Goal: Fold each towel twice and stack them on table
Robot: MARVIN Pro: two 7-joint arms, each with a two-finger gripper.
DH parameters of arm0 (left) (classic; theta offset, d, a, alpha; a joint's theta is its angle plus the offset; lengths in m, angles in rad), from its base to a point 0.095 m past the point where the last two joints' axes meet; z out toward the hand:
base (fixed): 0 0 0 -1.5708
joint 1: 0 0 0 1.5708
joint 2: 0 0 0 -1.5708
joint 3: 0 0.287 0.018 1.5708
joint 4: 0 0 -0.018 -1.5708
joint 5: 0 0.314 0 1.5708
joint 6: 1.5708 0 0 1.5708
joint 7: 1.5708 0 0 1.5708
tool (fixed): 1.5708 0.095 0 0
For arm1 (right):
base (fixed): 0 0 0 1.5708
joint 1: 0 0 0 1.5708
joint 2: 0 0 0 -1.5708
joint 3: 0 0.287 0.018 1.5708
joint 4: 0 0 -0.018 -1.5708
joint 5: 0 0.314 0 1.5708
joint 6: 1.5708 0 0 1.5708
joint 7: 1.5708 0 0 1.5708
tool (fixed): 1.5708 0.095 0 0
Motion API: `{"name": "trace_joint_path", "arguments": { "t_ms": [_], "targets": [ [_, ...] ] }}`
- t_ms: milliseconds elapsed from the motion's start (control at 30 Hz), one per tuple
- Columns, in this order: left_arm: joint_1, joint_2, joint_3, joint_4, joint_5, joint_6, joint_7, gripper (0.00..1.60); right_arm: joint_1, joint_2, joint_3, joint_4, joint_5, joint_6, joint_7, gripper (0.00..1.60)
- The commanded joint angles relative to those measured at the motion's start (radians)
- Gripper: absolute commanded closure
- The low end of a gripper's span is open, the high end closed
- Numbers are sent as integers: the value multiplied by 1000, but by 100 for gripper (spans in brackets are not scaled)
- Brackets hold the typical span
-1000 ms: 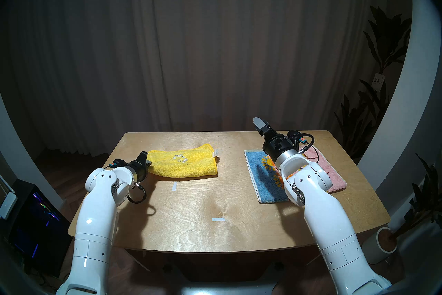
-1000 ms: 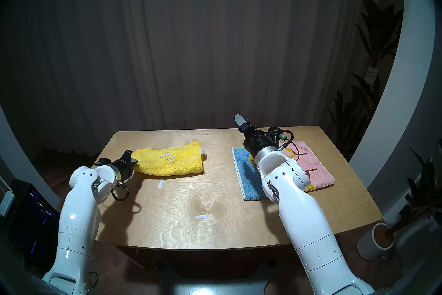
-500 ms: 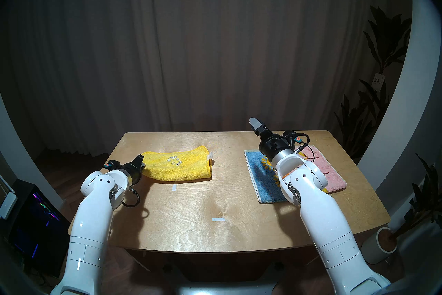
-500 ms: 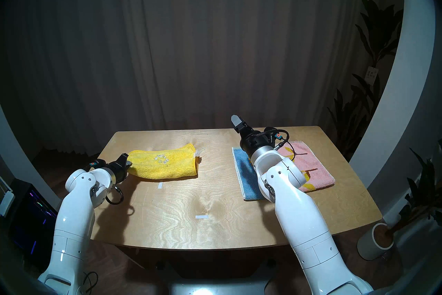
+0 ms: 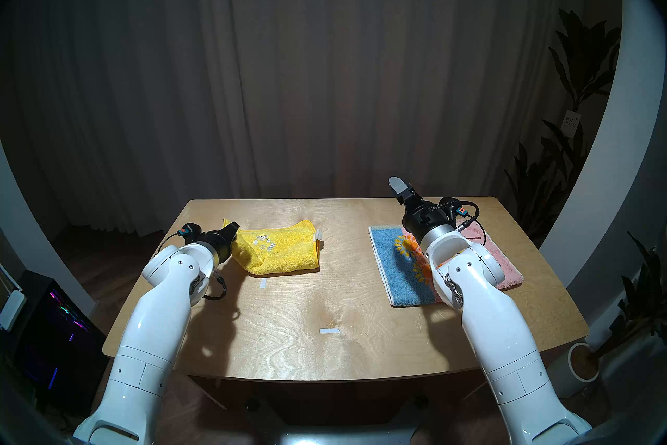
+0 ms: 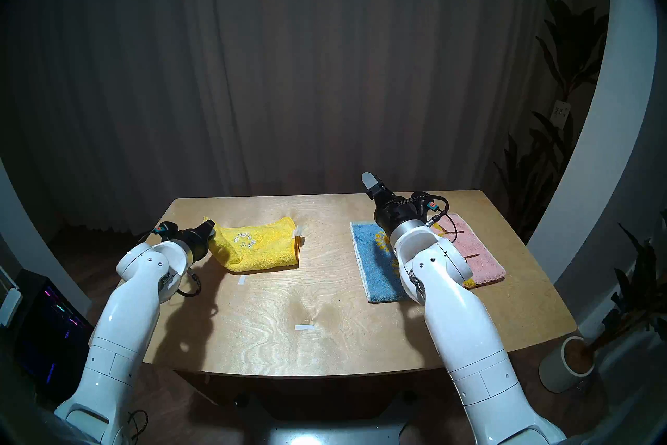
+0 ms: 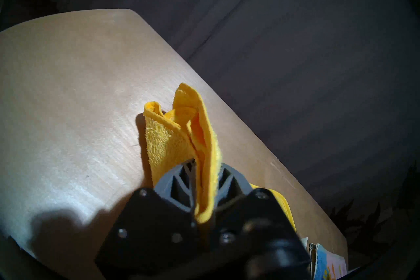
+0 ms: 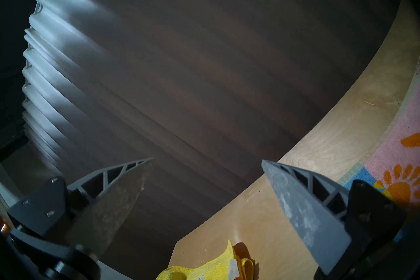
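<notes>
Left wrist view shows the left gripper (image 7: 200,184) clamped on the near end of the yellow towel (image 5: 279,249), lifting that end off the table (image 5: 325,307) while the rest lies flat (a white tag at its far end). The right gripper (image 8: 205,184) hangs wide apart, holding nothing, above the flowered towel (image 5: 400,274).

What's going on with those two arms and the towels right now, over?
Left tool shut on yellow towel, its left end lifted. Right tool open, empty, raised above pink sunflower towel lying flat. Nothing in the way on the table.
</notes>
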Motion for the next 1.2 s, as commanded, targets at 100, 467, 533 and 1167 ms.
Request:
{"name": "trace_joint_path", "arguments": {
  "t_ms": [100,467,533,1167],
  "targets": [
    [-38,8,71,-51,78,-38,-42,160,-21,7,30,-35,20,-12,18,0],
    [-34,-1,156,-97,121,-33,-44,160,-42,18,54,-38,42,-16,33,0],
    [-32,-6,164,-104,115,-28,-41,160,-44,20,58,-39,45,-15,35,0],
    [-32,-6,331,-141,237,-29,-10,160,-70,51,97,-35,84,-8,74,0]
  ]
}}
